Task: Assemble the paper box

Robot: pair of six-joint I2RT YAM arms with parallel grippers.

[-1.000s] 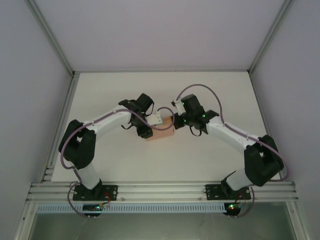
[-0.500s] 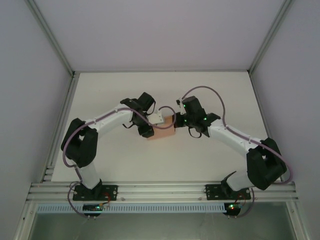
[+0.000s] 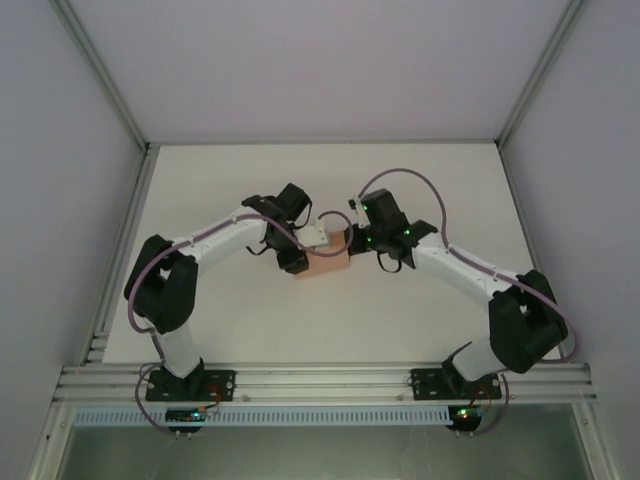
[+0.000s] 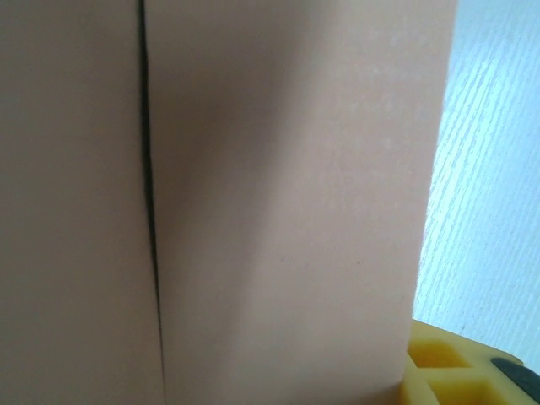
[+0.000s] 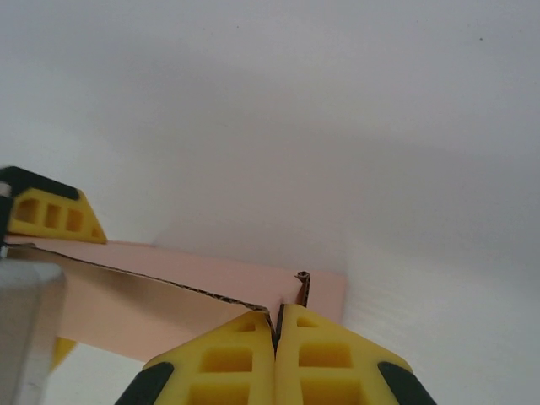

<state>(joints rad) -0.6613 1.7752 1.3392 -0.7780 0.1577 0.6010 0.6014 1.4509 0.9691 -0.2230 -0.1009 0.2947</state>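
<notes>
Yellow fingertips of the right gripper [image 5: 276, 327] are pressed tight together at the top edge of the plain salmon-pink card box [image 3: 328, 268], while the left gripper [image 3: 314, 245] clamps that box between its part-spread fingers [image 4: 451, 371]. Since a second ago the box has stayed put mid-way across the white table [image 3: 240, 320], and the right wrist has edged slightly toward it.
</notes>
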